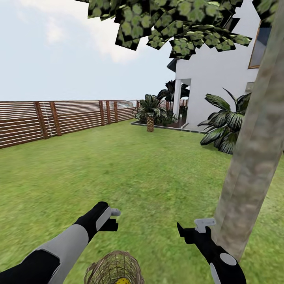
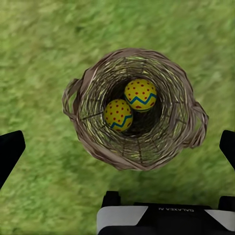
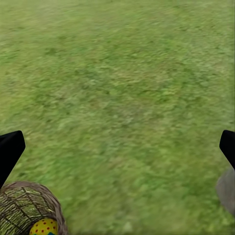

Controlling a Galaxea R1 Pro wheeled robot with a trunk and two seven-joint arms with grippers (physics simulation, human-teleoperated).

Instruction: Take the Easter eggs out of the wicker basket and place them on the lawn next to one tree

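progress: early | wicker basket [image 2: 134, 110] on lawn [image 1: 130, 165] beside tree [image 1: 252, 157], two Easter eggs [image 2: 140, 94] inside (third unseen) | left end effector [image 2: 117, 149] wide, empty | right end effector [image 3: 117, 149] wide, empty

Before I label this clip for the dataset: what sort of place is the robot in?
A fenced garden beside a house, by the look of it: open lawn, a brown slatted fence along its far edge, a white house with palms at its wall, and a tree trunk close by at the right.

Two Easter eggs [image 2: 129, 104] in wicker basket [image 2: 132, 108] on lawn [image 1: 130, 169]; tree [image 1: 256, 157] right.
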